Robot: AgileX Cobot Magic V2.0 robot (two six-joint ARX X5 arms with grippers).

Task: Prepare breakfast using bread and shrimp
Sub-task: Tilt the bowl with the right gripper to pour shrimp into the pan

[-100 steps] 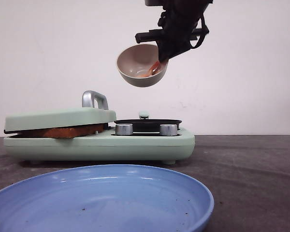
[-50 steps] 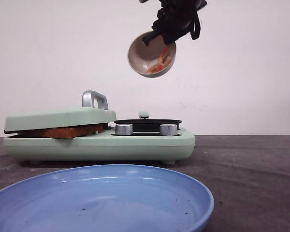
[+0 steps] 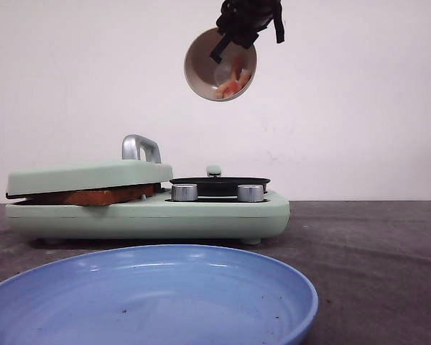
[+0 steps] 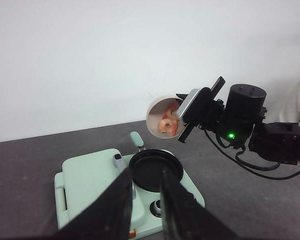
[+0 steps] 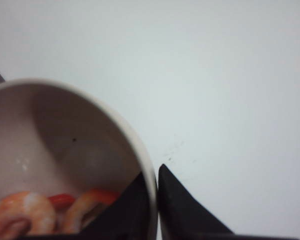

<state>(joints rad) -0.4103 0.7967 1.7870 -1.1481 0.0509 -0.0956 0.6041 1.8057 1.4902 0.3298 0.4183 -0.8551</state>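
Observation:
My right gripper (image 3: pixel 228 44) is shut on the rim of a beige bowl (image 3: pixel 205 68), held high above the black pan (image 3: pixel 219 182) and tipped steeply on its side. Several orange-pink shrimp (image 3: pixel 231 85) lie against the bowl's lower wall. In the right wrist view the rim sits pinched between the fingers (image 5: pixel 177 215), with shrimp (image 5: pixel 30 215) inside. The bread (image 3: pixel 93 195) shows only as a browned edge under the closed mint-green lid (image 3: pixel 90 175). In the left wrist view my left gripper (image 4: pixel 145 195) hangs open and empty above the cooker (image 4: pixel 90 180), below the bowl (image 4: pixel 157 112).
The mint-green breakfast maker (image 3: pixel 151 215) stands on the dark table, with two metal knobs (image 3: pixel 184 192) in front of the pan and a metal handle (image 3: pixel 140 147) on the lid. A large blue plate (image 3: pixel 151 302) lies at the near edge. A white wall stands behind.
The right gripper has lifted the bowl higher and rolled it further onto its side. The shrimp have slid down toward the lower rim. The cooker, the plate and the lid have not moved.

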